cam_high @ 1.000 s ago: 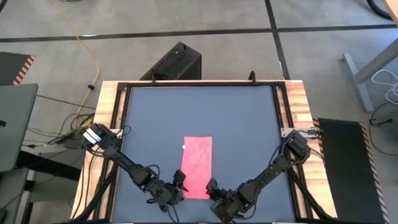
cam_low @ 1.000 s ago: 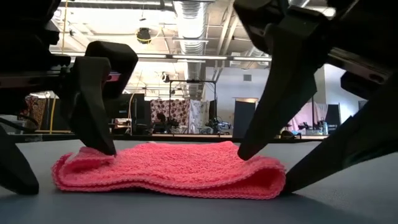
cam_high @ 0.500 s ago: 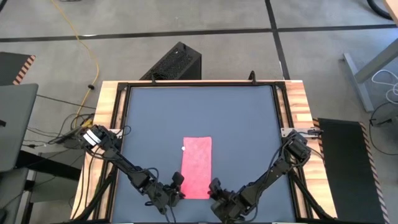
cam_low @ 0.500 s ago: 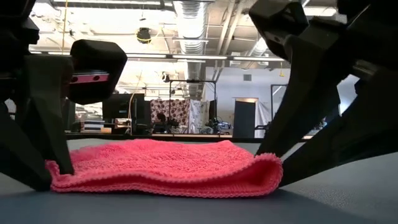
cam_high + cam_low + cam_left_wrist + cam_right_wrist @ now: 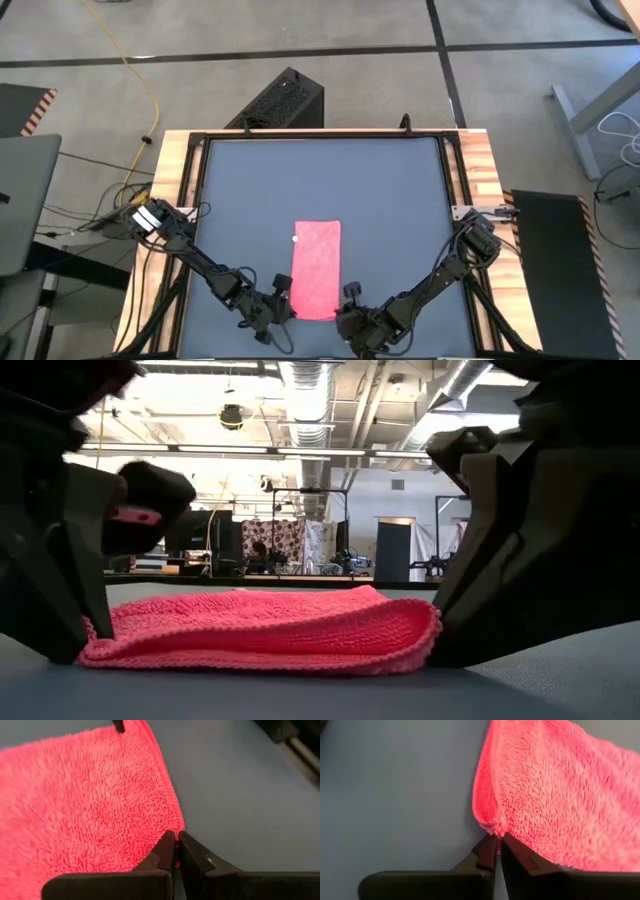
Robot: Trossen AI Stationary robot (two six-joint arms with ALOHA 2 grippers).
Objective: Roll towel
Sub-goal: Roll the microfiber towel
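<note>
Wrist views showed that we had our left gripper [image 5: 176, 836] and right gripper [image 5: 498, 840] pinched on the near corners of the towel [image 5: 316, 268], seemingly soft, light, floppy.

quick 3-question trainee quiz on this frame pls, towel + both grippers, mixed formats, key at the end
1. True or false: the pink towel lies flat on the dark table, a long strip running away from the arms.
2. Where has the left gripper closed?
A. on a near corner of the towel
B. on the towel's far end
C. on bare tabletop, clear of the towel
3. Fill in: the right gripper pinches the towel at its other near ____.

Key
1. True
2. A
3. corner
</note>
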